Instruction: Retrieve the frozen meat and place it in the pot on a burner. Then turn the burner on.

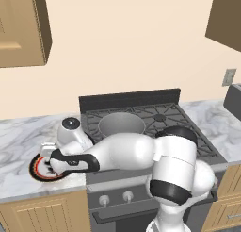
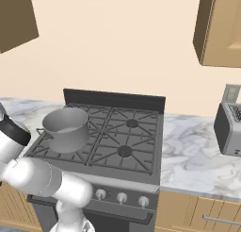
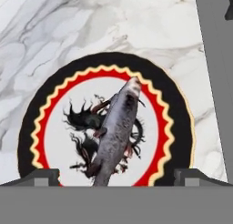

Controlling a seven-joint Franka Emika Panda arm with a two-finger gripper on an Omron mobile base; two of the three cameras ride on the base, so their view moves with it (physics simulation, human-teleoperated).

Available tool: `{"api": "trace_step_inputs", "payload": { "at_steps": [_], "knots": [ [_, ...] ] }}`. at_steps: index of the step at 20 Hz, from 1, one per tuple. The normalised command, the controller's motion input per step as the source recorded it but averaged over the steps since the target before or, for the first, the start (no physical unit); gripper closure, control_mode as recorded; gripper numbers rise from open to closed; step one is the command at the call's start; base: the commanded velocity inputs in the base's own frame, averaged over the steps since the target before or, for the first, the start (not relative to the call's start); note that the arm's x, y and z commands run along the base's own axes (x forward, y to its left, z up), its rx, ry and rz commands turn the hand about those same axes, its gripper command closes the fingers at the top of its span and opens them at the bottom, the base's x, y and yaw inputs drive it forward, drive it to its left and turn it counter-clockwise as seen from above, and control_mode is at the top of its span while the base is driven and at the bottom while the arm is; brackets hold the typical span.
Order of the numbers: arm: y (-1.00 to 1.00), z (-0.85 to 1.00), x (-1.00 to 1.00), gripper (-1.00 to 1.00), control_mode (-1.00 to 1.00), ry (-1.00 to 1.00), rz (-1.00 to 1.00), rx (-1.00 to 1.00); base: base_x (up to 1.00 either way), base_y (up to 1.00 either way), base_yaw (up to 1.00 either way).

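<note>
My arm is swung low to my left, over the marble counter [image 1: 19,136] beside the stove [image 1: 141,118], and my gripper [image 3: 116,177] hangs right above the round plate [image 3: 41,123] — black outer rim, a red band with a wavy yellow edge, a white centre with a black printed motif. On that plate lies the frozen meat [image 3: 117,127], a long grey piece with a reddish tinge along its lower edge, slanting from near my fingertips up toward the plate's far side. My two fingertips [image 3: 38,176] sit wide apart at the bottom of the hand view, one on each side of the meat's near end — jaws spread, nothing between the pads, and I can't tell from here whether they touch the plate. From the left base view the plate [image 1: 37,172] peeks out under my hand at the counter's front edge, just left of the stove. The pot [image 2: 66,129] stands on the front-left burner grate in the right base view, brushed grey with small side handles; in the left base view it [image 1: 121,125] shows just behind my forearm. The other burner [image 2: 124,151] caps sit bare on the black grate, with the knobs [image 2: 121,197] in a row along the stove front. A toaster [image 2: 229,129] stands on the counter to the right of the stove.
</note>
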Motion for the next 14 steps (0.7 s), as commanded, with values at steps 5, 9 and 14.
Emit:
{"api": "trace_step_inputs", "payload": {
  "at_steps": [5,9,14],
  "knots": [
    [0.14,-0.13,0.19,-1.00,-1.00,0.04,0.00,-0.09,0.00,0.00,0.00],
    [0.11,-0.24,0.11,-1.00,-1.00,0.04,0.00,-0.11,0.00,0.00,0.00],
    [0.11,-0.27,0.00,-1.00,-1.00,0.01,0.00,-0.07,0.00,0.00,0.00]
  ]
}}
